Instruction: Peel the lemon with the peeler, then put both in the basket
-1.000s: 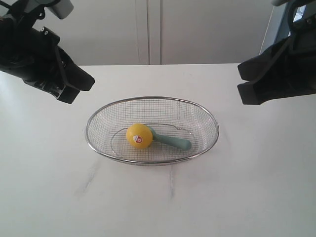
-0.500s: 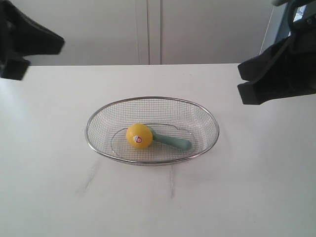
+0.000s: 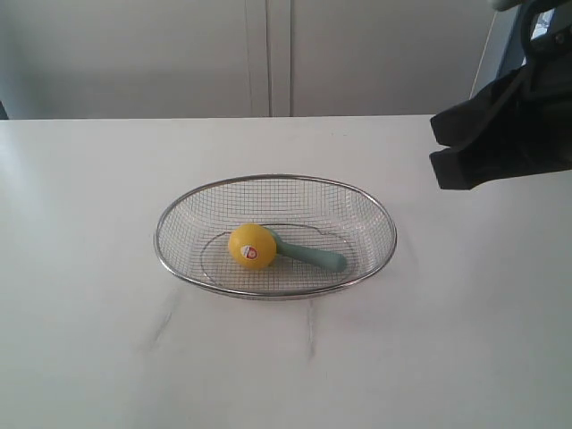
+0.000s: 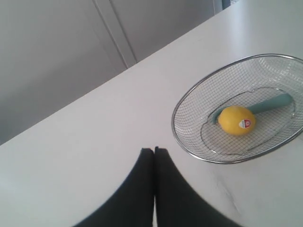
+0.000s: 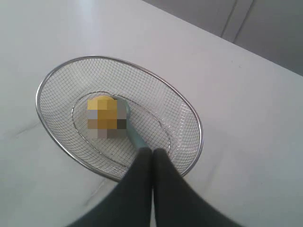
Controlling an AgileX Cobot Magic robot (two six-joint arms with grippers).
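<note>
**A:** The right gripper: how do its jaws stand?

**B:** Pressed together, gripping nothing. It hangs above the table, off to the right of the basket and clear of it. The left gripper is likewise closed and empty, well apart from the basket.

**A:** And the lemon?

**B:** It lies in the basket, near the middle, sticker towards the exterior camera. The peeler lies there too, touching the lemon, handle pointing right. The fruit hides its head.
</note>
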